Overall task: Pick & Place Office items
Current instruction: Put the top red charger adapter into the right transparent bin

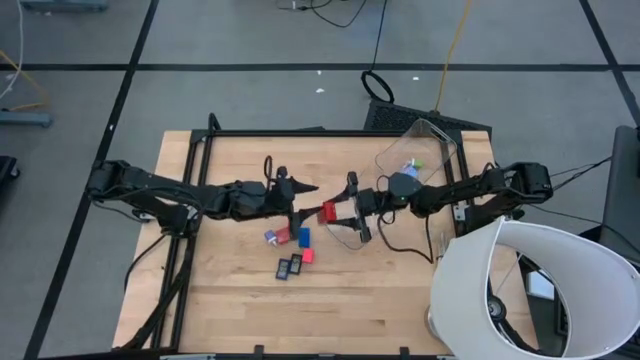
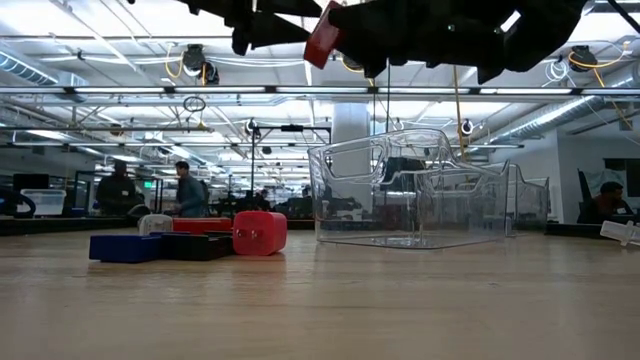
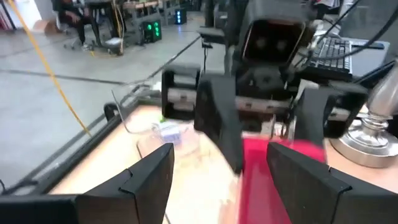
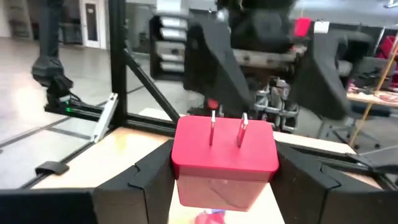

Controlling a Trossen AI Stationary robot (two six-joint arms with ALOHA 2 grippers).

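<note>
Meeting mid-air, right gripper [image 1: 345,208] clamps red plug block [image 4: 224,155]; left gripper [image 1: 303,200] open.

Both arms reach inward over the middle of the table, raised above it, and their grippers meet nose to nose. The right gripper [image 1: 345,207] is clamped on something, while the left gripper [image 1: 303,200] faces it with fingers parted.

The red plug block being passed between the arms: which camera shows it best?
Right wrist view: the red plug block fills it, prongs visible, between the right gripper fingers. High view shows a speck, low view an edge, left wrist a blur.
</note>
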